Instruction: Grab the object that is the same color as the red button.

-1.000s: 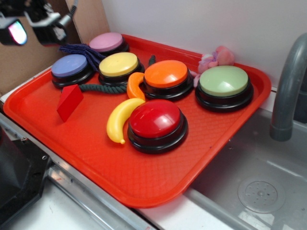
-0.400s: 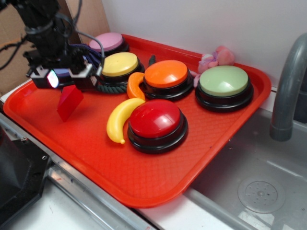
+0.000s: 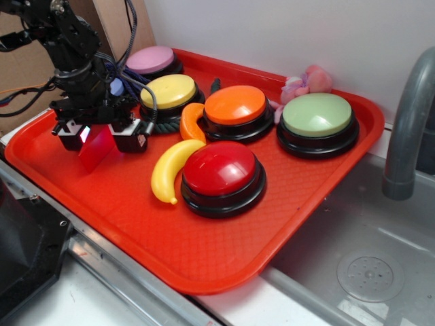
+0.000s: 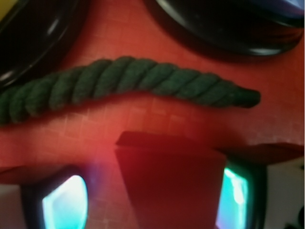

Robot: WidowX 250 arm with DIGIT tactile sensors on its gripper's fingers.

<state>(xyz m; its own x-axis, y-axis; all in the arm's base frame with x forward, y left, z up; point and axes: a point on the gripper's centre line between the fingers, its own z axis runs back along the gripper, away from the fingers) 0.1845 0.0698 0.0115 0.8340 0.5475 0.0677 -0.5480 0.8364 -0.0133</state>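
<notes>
The gripper (image 3: 100, 138) is held spread wide, one finger on each side of the red wedge block (image 3: 97, 146), which lies on the left part of the red tray (image 3: 204, 265). In the wrist view the block (image 4: 171, 188) is seen between the two lit fingers (image 4: 64, 205), with a clear gap only on the left side and its right side close against the right finger, so no grip is judged to have been made yet. Just beyond the block a dark green rope (image 4: 128, 86) lies across the tray, and black button bases are seen further off.

For a sound grasp, the fingers should be brought fully down around the block, kept centred on its flat faces, and closed squarely so the sloped top is not pinched and squeezed out. The rope should be kept clear of the fingertips.

The red button (image 3: 221, 170) sits to the right, near the tray's middle, beside a yellow banana (image 3: 170, 170).

No writing or brand can be read anywhere.
</notes>
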